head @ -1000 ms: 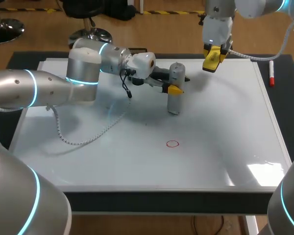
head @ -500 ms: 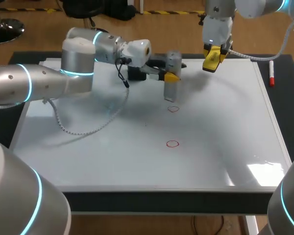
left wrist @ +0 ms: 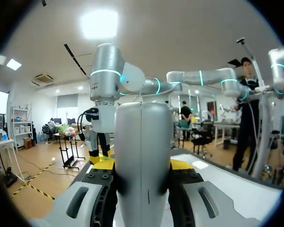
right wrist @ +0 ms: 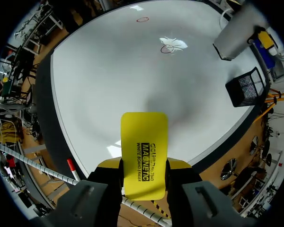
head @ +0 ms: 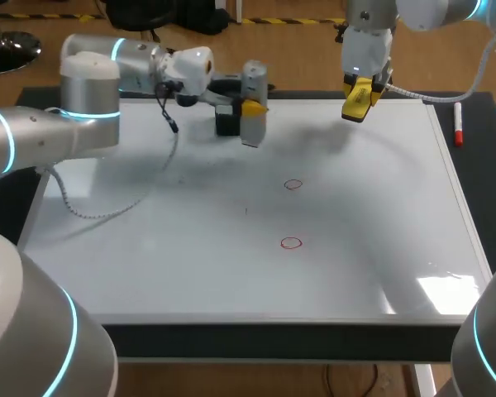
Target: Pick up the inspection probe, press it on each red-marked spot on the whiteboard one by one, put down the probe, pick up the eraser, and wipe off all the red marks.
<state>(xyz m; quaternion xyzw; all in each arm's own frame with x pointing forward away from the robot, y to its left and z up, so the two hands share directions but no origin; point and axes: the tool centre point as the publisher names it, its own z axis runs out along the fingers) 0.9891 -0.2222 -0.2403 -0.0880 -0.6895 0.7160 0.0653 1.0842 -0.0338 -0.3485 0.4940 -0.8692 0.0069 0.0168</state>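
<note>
Glossy, smooth whiteboard (head: pixel 372 223) reflects light; the probe (head: pixel 252 128) looks matt grey; the eraser (right wrist: pixel 144 151) is smooth yellow plastic.

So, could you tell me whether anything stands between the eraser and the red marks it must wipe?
Nothing visible does: only bare whiteboard lies between the eraser and the red circles. The probe is held off to the side, by the black mesh box.

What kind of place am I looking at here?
Probably a robotics test bench: a whiteboard lies flat with red circles drawn on it, the left end effector grips an inspection probe, and the right end effector grips a yellow eraser.
</note>
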